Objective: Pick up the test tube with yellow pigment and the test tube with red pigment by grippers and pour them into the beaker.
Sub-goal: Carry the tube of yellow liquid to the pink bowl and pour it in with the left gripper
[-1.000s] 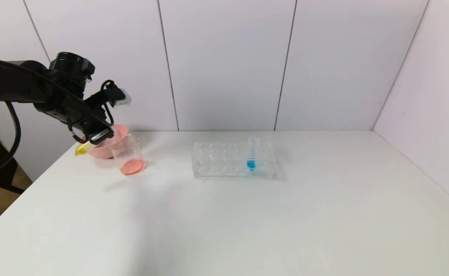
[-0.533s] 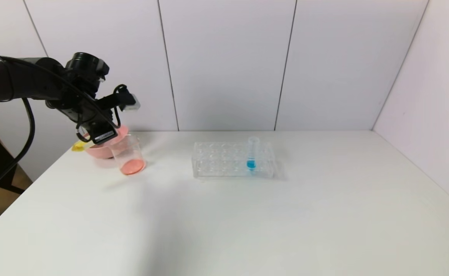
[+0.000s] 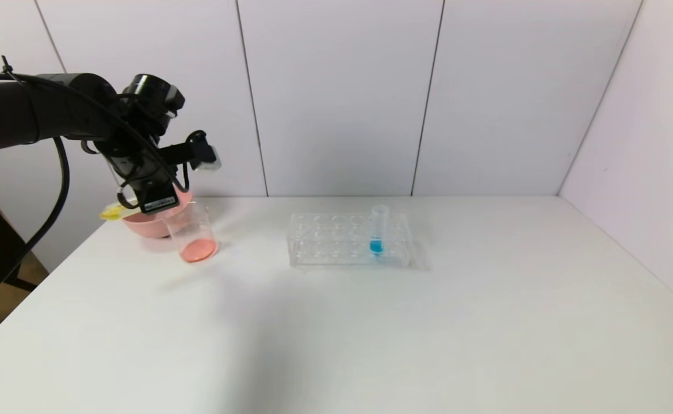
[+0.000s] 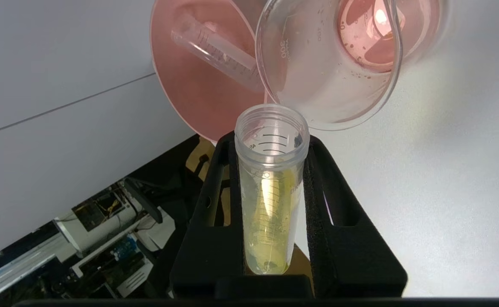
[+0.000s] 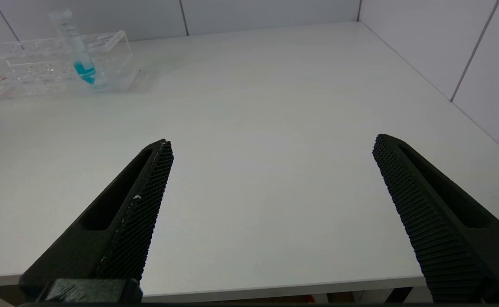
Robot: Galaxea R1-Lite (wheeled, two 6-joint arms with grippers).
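Beside the beaker (image 4: 330, 64), left tool (image 4: 271, 128) clamps the yellow tube (image 4: 271, 187).

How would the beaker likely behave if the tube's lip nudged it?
The beaker looks thin, clear and nearly empty, so probably light and apt to slide. Its flat base likely resists tipping; the pink bowl behind may stop it.

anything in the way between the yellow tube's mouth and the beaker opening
Nothing visible. The left gripper holds the test tube with yellow pigment, its open mouth right beside the rim of the beaker. The pink bowl sits behind, off that path.
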